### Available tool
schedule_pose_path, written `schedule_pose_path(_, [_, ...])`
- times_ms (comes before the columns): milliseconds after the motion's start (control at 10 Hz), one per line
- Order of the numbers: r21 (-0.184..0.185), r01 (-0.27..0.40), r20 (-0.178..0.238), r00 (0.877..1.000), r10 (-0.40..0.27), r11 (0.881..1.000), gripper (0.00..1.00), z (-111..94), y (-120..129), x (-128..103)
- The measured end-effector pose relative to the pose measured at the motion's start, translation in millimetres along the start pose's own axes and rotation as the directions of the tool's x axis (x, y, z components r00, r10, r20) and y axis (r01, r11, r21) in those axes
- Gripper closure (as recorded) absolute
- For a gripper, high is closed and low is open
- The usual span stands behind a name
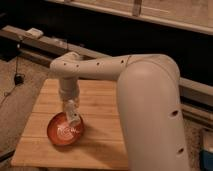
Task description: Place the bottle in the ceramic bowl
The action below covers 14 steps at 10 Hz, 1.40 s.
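The big white arm point(150, 100) reaches across the right and back of the wooden bench point(100, 145), so that side is blocked, and the gripper point(71, 114) hangs right over the red bowl point(64, 131) with the white bottle point(73, 116) in it, which fills the way down into the bowl from above. The front of the bench, the left edge and the strip between the bowl and the arm are bare wood where a hand could pass. Behind the bench a long pale rail point(45, 47) with a cable point(17, 65) runs across, closing off the back.
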<state>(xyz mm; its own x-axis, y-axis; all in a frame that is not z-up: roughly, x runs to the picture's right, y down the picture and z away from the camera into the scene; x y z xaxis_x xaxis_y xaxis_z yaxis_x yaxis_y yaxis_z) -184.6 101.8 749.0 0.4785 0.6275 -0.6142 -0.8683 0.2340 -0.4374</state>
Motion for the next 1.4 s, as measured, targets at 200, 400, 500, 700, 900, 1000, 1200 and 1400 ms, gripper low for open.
schedule_pose_path(200, [-0.042, 0.025, -0.013, 1.0, -0.026, 0.999, 0.5, 4.8, 6.5, 4.0])
schedule_pose_path(400, [-0.074, 0.05, -0.025, 0.998, -0.052, 0.996, 0.32, 11.3, 16.8, 7.1])
schedule_pose_path(500, [-0.085, 0.06, -0.028, 0.998, -0.062, 0.995, 0.25, 13.3, 20.1, 7.9])
schedule_pose_path(700, [-0.099, 0.067, -0.033, 0.997, -0.071, 0.993, 0.2, 15.6, 21.4, 8.8])
schedule_pose_path(900, [-0.099, 0.066, -0.033, 0.997, -0.07, 0.993, 0.2, 15.6, 21.0, 8.9])
schedule_pose_path(1000, [-0.099, 0.066, -0.033, 0.997, -0.07, 0.993, 0.2, 15.7, 21.1, 8.9])
schedule_pose_path(1200, [-0.099, 0.067, -0.033, 0.997, -0.071, 0.993, 0.2, 15.7, 21.7, 8.8])
schedule_pose_path(1400, [-0.099, 0.067, -0.033, 0.997, -0.071, 0.993, 0.2, 15.9, 21.7, 8.8])
